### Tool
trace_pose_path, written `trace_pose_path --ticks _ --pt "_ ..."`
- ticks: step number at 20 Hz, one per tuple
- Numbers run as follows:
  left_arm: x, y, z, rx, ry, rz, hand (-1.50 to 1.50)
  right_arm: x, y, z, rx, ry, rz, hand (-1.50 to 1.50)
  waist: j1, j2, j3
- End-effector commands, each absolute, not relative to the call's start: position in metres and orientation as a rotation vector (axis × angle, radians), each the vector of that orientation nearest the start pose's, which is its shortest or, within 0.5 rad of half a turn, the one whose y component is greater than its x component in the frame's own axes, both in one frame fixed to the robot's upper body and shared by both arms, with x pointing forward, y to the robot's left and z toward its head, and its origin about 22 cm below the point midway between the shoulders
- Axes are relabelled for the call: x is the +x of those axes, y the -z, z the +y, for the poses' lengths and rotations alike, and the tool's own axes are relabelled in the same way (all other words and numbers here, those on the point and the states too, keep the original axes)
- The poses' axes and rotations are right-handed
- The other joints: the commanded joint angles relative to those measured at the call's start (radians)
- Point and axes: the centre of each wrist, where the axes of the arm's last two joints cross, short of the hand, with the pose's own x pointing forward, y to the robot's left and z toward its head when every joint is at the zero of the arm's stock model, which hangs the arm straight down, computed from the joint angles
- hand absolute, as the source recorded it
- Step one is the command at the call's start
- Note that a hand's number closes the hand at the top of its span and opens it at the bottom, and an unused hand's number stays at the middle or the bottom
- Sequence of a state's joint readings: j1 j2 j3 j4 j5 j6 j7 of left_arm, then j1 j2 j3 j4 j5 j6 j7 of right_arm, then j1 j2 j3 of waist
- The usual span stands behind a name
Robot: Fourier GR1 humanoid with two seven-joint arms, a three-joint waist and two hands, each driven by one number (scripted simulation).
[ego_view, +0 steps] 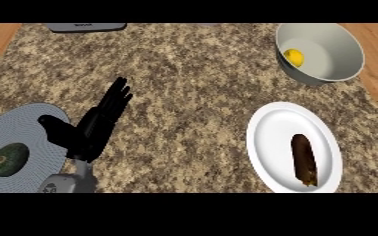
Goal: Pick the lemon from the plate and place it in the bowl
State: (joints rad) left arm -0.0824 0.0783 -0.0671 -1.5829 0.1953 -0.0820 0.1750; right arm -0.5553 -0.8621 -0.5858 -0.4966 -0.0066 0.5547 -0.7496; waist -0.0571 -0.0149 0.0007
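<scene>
Lemon (pixel 294 57) lies inside the grey bowl (pixel 336 35), against its left inner wall. The bowl stands on the tabletop (pixel 192 80) just beyond the white plate (pixel 277 130), apart from it. On the white plate, toward its right side, lies a dark brown oblong piece of food (pixel 303 159). Well to the left of the white plate, the left robot hand (pixel 88 130) is open, fingers straight and pointing away, thumb spread, holding nothing. It overlaps the edge of a grey ribbed plate (pixel 29 125) that carries a dark green round thing (pixel 11 157).
</scene>
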Motion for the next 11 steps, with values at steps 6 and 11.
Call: trace_pose_path --ticks 6,11 --pt "0.248 -0.025 0.231 -0.185 0.013 -1.472 0.00 0.170 -0.085 -0.595 -0.091 -0.188 -2.122 1.50 -0.062 -0.014 0.002" --pt "0.244 -0.017 0.236 -0.178 0.011 -1.471 0.00 0.125 -0.042 -0.579 -0.027 -0.247 -1.960 1.50 -0.080 -0.011 0.006"
